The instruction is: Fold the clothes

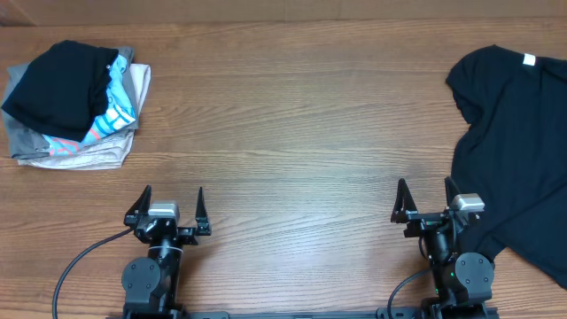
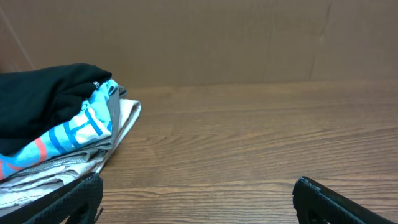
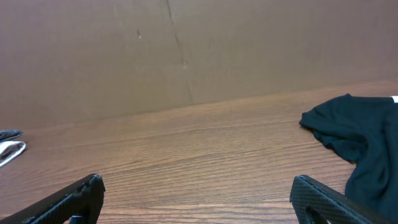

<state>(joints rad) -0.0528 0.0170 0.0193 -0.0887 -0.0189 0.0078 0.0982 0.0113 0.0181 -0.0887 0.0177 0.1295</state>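
Black short-sleeved T-shirt of soft fabric [image 1: 518, 151] lies unfolded and rumpled at the right end of the brown wooden table [image 1: 292, 115] in the overhead view, running off the right edge of the picture, with a small white tag [image 1: 529, 60] near its far corner. At the far left corner sits a stack of folded garments [image 1: 75, 111]: a black folded top [image 1: 58, 84] uppermost, a turquoise striped piece [image 1: 117, 111] under it, and beige and grey cloth [image 1: 89, 152] at the bottom. The left arm [image 1: 151, 270] and the right arm [image 1: 456, 266] stand at the near edge, well apart. The left jaws are spread wide over bare wood with nothing between them; the right jaws are equally released, and the shirt's near edge lies just beside them. From the left wrist, the stack shows at the left, black above turquoise with blue and coral stripes above beige, and the two dark finger ends sit in the lower corners, parted and empty. From the right wrist, the black shirt lies on the table at the right, a plain brown cardboard wall [image 3: 186, 50] rises behind, and the fingers again stand apart, gripping nothing.
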